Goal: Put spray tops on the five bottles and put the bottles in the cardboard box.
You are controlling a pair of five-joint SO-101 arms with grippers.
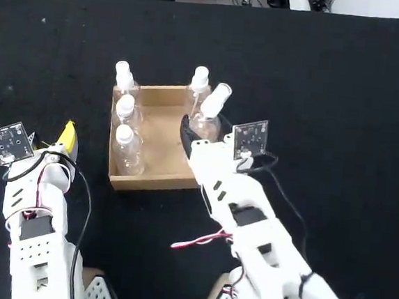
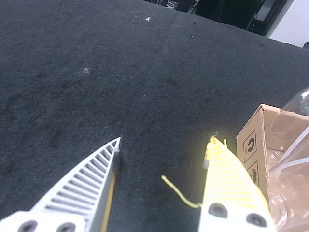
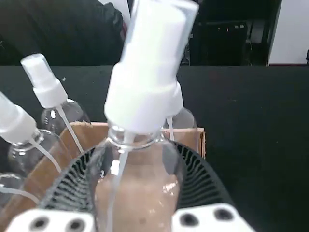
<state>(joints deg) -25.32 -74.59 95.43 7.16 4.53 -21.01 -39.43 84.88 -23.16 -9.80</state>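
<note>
Clamping a tilted bottle (image 3: 137, 164), the right tool (image 1: 201, 130) sits at the cardboard box (image 1: 148, 181); left tool (image 2: 165, 141) apart.

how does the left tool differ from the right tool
The left tool is open and empty; the right tool is shut on a tilted bottle. The left tool is over bare table beside the cardboard box; the right tool is at the box's edge. The left tool has a yellow finger; the right tool's are black. Both sit on white arms.
</note>
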